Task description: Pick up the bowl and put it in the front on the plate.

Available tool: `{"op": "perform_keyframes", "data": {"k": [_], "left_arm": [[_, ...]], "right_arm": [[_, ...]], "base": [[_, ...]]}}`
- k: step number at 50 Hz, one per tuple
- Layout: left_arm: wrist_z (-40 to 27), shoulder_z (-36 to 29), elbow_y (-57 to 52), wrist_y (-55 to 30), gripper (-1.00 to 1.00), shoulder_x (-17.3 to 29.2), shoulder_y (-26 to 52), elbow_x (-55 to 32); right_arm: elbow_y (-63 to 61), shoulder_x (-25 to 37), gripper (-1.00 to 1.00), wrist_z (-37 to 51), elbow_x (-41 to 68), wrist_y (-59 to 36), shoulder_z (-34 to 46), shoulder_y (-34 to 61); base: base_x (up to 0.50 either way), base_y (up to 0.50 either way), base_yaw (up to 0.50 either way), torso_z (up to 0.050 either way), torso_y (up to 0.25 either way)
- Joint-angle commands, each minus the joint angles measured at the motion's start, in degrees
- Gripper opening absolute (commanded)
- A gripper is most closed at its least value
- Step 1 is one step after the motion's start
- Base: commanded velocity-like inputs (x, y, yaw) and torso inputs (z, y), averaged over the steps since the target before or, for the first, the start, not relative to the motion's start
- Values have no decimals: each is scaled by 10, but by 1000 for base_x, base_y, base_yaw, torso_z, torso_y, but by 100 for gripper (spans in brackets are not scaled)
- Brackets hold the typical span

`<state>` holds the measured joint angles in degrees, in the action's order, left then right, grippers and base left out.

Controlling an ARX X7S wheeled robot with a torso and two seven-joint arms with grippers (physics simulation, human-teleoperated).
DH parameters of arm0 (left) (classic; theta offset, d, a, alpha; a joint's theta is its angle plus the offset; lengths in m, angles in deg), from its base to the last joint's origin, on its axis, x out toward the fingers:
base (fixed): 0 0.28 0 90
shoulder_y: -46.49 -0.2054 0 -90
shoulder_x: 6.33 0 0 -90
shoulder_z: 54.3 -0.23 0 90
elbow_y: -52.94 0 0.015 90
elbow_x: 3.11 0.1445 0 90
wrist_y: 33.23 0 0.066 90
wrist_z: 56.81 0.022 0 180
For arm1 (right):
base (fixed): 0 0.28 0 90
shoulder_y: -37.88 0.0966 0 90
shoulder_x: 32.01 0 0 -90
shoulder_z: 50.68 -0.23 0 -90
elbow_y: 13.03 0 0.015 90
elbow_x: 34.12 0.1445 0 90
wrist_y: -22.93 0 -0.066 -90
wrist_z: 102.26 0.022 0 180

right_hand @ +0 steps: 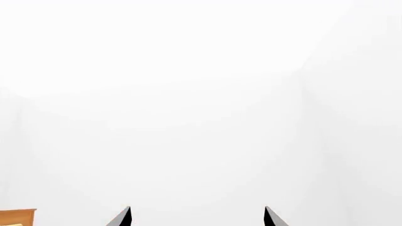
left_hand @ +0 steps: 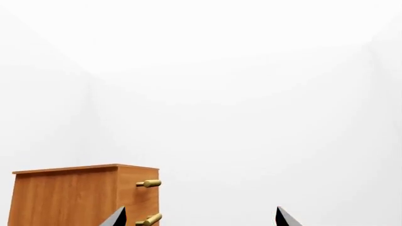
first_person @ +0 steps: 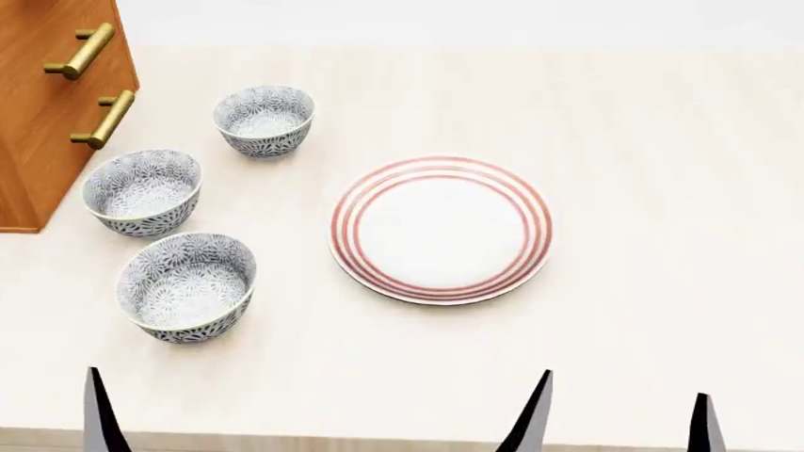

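Three patterned grey-blue bowls stand in a column on the left of the table in the head view. The front bowl (first_person: 186,285) is nearest me, with a middle one (first_person: 142,191) and a far one (first_person: 264,120) behind it. The white plate (first_person: 442,229) with red rings lies to their right, bare. My right gripper (first_person: 619,419) hangs open and empty at the table's front edge, below the plate. One fingertip (first_person: 98,414) of my left gripper shows below the front bowl. In the wrist views the left gripper (left_hand: 201,219) and the right gripper (right_hand: 196,217) stand wide open, holding nothing.
A wooden cabinet (first_person: 44,113) with brass handles (first_person: 104,119) stands at the back left, close to the middle and far bowls; it also shows in the left wrist view (left_hand: 75,197). The pale table's front edge (first_person: 377,441) runs just below the grippers.
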<state>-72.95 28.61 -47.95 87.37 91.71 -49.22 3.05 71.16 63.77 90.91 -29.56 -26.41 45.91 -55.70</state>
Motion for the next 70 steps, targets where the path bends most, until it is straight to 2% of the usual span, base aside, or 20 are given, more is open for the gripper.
{"op": "perform_keyframes", "data": {"k": [1,11,61,70], "left_arm": [[-7,-6,1,1,100,6,0,-1],[-14,-9,-7,0,100,10,-1,0],[-46,-26,-16,10,100,26,-4,19],[-50,-29,-15,12,100,29,-5,19]], "right_arm": [[3,7,100,9,0,5,8,1],[0,12,100,14,3,16,14,0],[-2,32,100,40,3,24,35,2],[-2,35,100,42,3,37,39,1]], "base": [[0,0,0,0,0],[66,0,0,0,0],[500,0,0,0,0],[0,0,0,0,0]]}}
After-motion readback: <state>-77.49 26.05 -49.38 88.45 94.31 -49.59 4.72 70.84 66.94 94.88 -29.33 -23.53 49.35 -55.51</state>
